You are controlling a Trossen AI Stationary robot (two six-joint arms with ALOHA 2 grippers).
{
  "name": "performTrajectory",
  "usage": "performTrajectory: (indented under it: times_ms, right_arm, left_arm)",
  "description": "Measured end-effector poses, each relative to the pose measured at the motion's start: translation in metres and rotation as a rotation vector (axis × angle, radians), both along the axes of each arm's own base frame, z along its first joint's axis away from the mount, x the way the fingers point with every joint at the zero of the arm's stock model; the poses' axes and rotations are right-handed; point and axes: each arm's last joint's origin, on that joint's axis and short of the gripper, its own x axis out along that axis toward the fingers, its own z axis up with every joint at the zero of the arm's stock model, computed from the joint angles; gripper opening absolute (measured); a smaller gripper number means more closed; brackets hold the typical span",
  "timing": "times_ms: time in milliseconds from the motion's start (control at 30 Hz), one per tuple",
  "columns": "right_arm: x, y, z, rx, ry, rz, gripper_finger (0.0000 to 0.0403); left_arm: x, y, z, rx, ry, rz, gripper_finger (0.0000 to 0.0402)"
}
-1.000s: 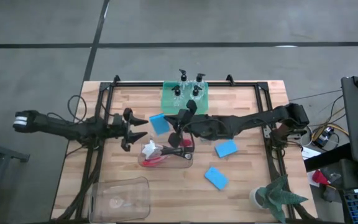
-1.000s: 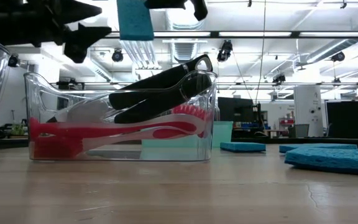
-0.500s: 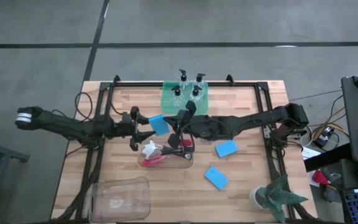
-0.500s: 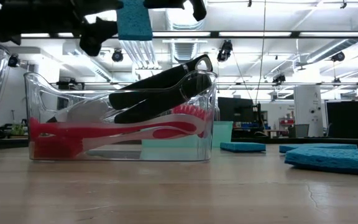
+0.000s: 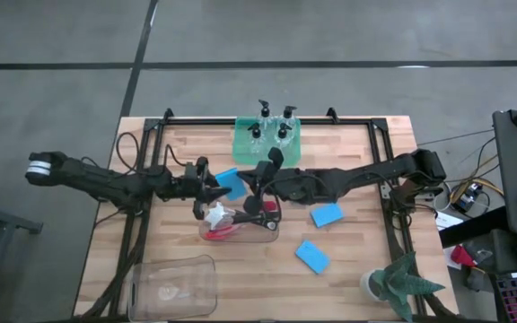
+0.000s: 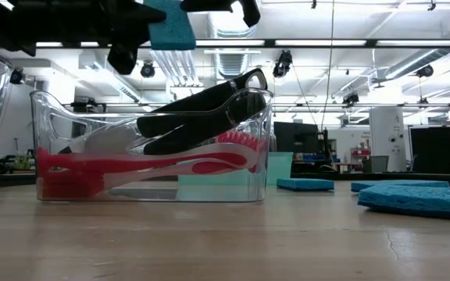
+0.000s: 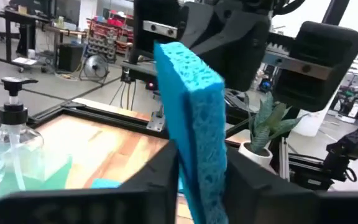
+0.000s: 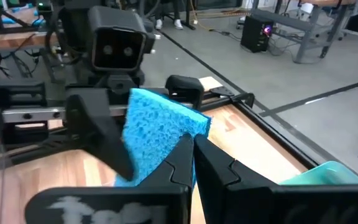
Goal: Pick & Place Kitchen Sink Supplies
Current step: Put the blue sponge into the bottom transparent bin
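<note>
My left jaws have just closed in around the blue sponge that my right jaws clamp aloft over the desk; a handover looks imminent; left grip not yet shut.

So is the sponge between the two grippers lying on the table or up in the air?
In the air: the sponge hangs above the brush bin, pinched by the right gripper.

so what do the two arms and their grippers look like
Both arms are dark, jointed and slim. The left arm has a white band near its far end and loose black cables. The left gripper and right gripper have black, wedge-shaped fingers.
</note>
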Motion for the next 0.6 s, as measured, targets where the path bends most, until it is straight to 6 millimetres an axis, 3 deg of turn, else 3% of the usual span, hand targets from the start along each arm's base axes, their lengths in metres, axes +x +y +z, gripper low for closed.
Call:
performTrajectory:
  times_ms: [200, 400, 600]
  right_arm:
    - [0.0, 0.004, 0.001, 0.029, -0.003, 0.084, 0.0009]
    - [-0.009, 0.022, -0.004, -0.014, 0.111, 0.192, 0.0015]
    - [-0.021, 0.045, -0.011, -0.079, 0.238, 0.268, 0.0051]
  left_arm:
    - [-0.002, -0.001, 0.002, -0.018, -0.009, -0.056, 0.0011]
    - [-0.012, -0.008, 0.009, -0.143, -0.018, -0.319, 0.0028]
    - [-0.027, -0.02, 0.013, -0.348, 0.108, -0.777, 0.0025]
